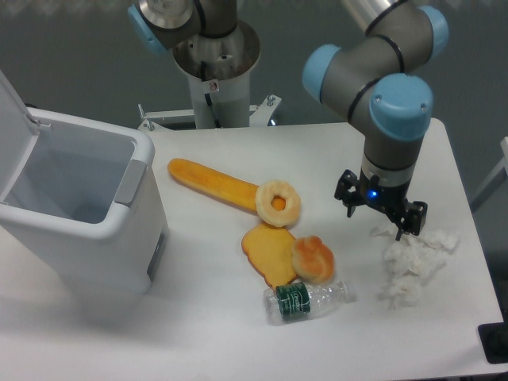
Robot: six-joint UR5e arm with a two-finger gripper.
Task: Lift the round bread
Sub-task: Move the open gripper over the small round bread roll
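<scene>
Tool [380, 214] hangs with fingers spread and empty near the tabletop's [238, 341] right edge, over crumpled tissue [413, 262], apart from the round bread [313, 259] mid-tabletop

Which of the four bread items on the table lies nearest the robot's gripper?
The round bread, a small golden dome without a hole, resting on the flat bread slice. The ring doughnut and the long loaf lie farther from the gripper.

Grey tubular robot arm [373, 67] with light-blue joint caps; black gripper [380, 213] below, a small blue light, possibly an indicator, glowing.
</scene>
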